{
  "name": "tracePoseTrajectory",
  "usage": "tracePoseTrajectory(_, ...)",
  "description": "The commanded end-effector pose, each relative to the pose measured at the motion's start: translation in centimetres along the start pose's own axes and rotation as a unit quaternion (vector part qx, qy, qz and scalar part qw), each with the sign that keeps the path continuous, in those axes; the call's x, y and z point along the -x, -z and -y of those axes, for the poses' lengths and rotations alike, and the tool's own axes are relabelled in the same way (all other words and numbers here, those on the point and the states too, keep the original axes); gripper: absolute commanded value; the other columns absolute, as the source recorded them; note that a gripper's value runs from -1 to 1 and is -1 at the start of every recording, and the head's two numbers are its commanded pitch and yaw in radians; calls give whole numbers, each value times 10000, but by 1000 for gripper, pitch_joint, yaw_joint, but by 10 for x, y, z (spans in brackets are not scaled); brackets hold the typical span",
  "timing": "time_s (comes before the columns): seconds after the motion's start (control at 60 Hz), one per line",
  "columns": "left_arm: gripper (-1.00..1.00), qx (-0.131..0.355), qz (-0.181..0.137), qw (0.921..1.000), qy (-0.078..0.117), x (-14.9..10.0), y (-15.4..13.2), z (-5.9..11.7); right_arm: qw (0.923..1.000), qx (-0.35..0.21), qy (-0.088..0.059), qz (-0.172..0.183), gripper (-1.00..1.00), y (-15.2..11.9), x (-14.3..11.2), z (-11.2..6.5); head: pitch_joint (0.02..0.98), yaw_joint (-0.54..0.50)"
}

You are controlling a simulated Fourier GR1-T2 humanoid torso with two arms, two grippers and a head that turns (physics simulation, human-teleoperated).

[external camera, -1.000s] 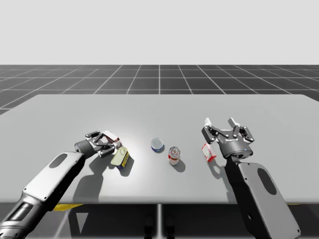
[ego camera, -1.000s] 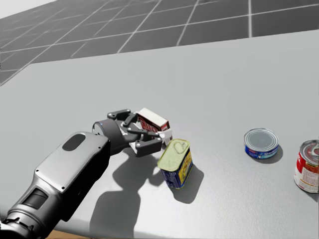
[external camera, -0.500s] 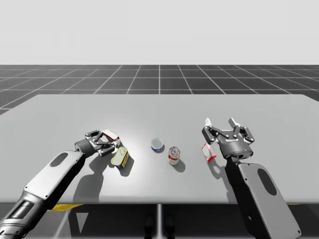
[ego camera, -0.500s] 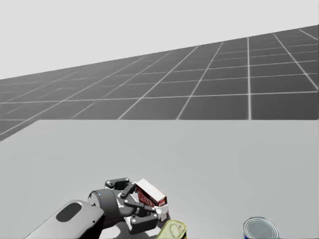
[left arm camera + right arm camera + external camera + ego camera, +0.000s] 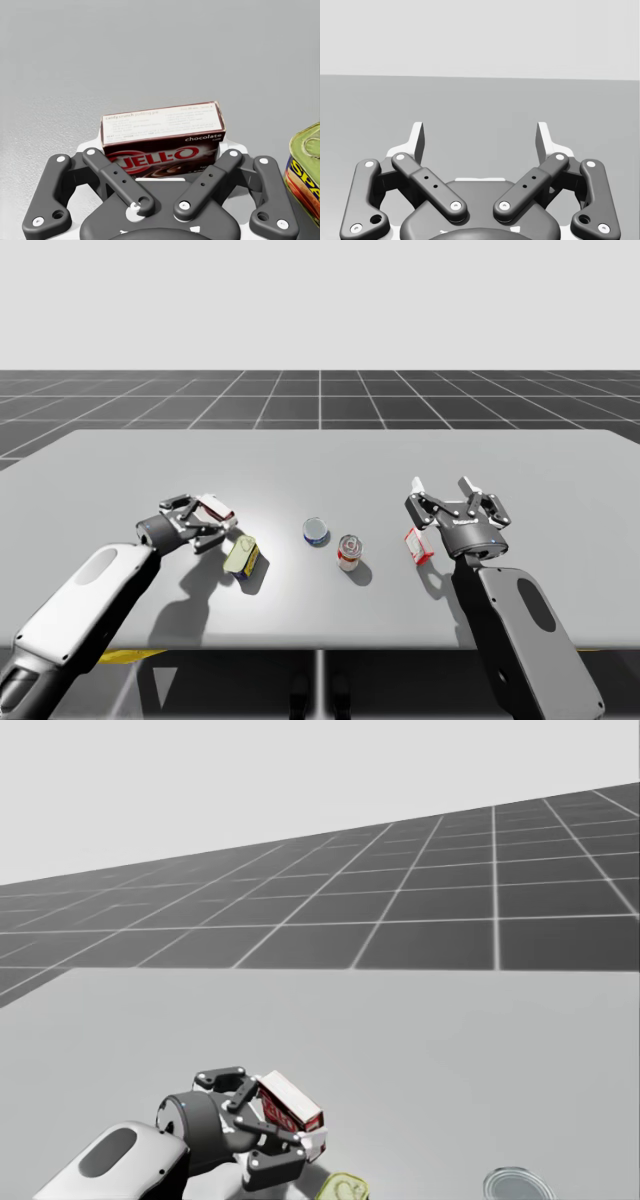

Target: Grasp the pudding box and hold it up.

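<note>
Well, pudding box [image 5: 162, 137] between left fingers [image 5: 215, 175], beside yellow tin [image 5: 305, 170].

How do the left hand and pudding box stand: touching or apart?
Touching. In the left wrist view, the left hand clamps the pudding box from both sides.

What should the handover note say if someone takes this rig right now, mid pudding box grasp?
Left gripper: shut on the pudding box, gripped from both sides.
Right gripper: open, holding nothing, hovering over the table near a small red and white box.
Nearby: a yellow-green rectangular tin sits close beside the held box; a short blue can and a red can stand mid-table.
Done: the grasp. The box looks at most slightly off the table.
Left: raise it well up and hold it; mind the tin on the way.
</note>
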Motion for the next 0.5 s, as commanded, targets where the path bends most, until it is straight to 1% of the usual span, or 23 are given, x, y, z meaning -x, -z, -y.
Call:
tracePoseTrajectory(0.017,1000,304,318,9979,469,-44,-7,-2,10000,-13,-9,-4,-1000,0,0,0,431,359)
tracePoseTrajectory(0.117,1000,197,462,9967,631,-64,-15,-4,10000,-25,1,-7,-1000,0,0,1,427,357)
tracePoseTrajectory(0.2,1000,80,590,9951,794,-81,-23,-5,10000,-29,7,-10,-1000,0,0,1,424,356)
tracePoseTrajectory(0.217,1000,34,647,9941,865,-89,-27,-6,10000,-28,6,-10,-1000,0,0,1,423,355)
tracePoseTrajectory(0.267,1000,-2,709,9930,947,-96,-31,-6,10000,-28,6,-10,-1000,0,0,1,422,355)
tracePoseTrajectory(0.3,1000,-64,787,9913,1054,-107,-37,-7,10000,-32,9,-23,-1000,0,0,1,421,355)
tracePoseTrajectory(0.4,1000,-164,935,9879,1227,-127,-48,-8,10000,-38,7,-36,-1000,0,0,2,419,352)
tracePoseTrajectory(0.467,1000,-297,1096,9836,1401,-148,-58,-7,10000,-59,5,-48,-1000,0,0,2,417,351)
tracePoseTrajectory(0.483,1000,-343,1147,9821,1453,-154,-61,-7,10000,-84,-28,-31,-1000,0,1,2,418,350)
tracePoseTrajectory(0.5,1000,-357,1170,9815,1471,-157,-62,-7,10000,-87,-25,-35,-1000,0,1,2,417,350)
